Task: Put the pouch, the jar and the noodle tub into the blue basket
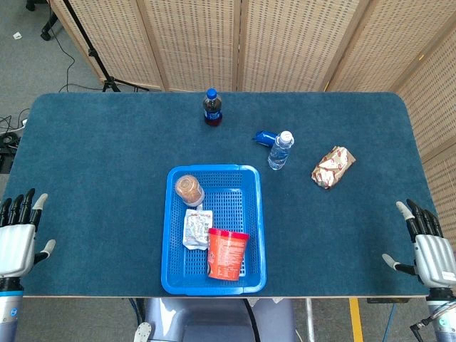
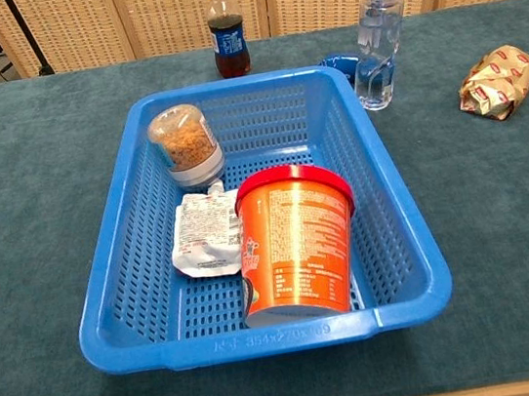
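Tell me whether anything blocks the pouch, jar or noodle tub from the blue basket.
Nothing does: the pouch, the jar and the noodle tub all sit inside the blue basket already. Both hands are open at the table's near corners, left hand and right hand.

My views are bright and evenly lit from overhead, shadows soft and short, focus sharp throughout.
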{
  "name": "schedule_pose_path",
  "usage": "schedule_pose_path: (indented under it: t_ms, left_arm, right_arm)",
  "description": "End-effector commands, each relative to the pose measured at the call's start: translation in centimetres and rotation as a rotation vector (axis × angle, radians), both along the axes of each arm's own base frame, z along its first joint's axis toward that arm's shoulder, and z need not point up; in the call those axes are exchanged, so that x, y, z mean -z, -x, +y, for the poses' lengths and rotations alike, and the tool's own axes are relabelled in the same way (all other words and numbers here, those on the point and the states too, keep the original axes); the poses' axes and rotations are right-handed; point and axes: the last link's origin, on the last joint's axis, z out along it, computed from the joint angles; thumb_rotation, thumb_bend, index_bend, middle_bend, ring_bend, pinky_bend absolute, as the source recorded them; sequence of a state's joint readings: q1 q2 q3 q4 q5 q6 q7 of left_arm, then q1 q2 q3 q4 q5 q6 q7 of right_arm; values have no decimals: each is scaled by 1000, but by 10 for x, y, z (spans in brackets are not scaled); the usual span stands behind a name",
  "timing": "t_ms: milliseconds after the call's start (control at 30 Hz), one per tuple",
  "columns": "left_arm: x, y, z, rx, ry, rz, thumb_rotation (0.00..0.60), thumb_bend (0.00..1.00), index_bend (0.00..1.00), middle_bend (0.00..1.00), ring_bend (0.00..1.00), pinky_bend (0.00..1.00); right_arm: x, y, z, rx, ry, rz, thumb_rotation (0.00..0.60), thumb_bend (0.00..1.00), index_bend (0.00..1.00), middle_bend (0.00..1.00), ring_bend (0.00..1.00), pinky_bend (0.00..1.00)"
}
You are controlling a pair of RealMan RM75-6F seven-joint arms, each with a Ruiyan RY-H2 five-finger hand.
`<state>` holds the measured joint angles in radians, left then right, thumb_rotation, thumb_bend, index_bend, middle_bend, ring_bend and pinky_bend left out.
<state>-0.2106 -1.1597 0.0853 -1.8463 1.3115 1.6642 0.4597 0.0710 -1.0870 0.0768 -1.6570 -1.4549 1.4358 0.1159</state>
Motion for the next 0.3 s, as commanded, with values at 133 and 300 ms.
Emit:
schedule_pose_path:
  t_ms: [133,300]
  left_arm:
    - [-1,6,-5,-4,-10,-11,600,218,0,0,0,8]
    - [2,11,-6,-14,-2,-25,600,218,0,0,0,8]
  right_arm:
    - [5,-2,-1,-5,-16,8,600,152,0,0,0,0]
    - [9,-2,-2,-2,-29,14,600,154,0,0,0,0]
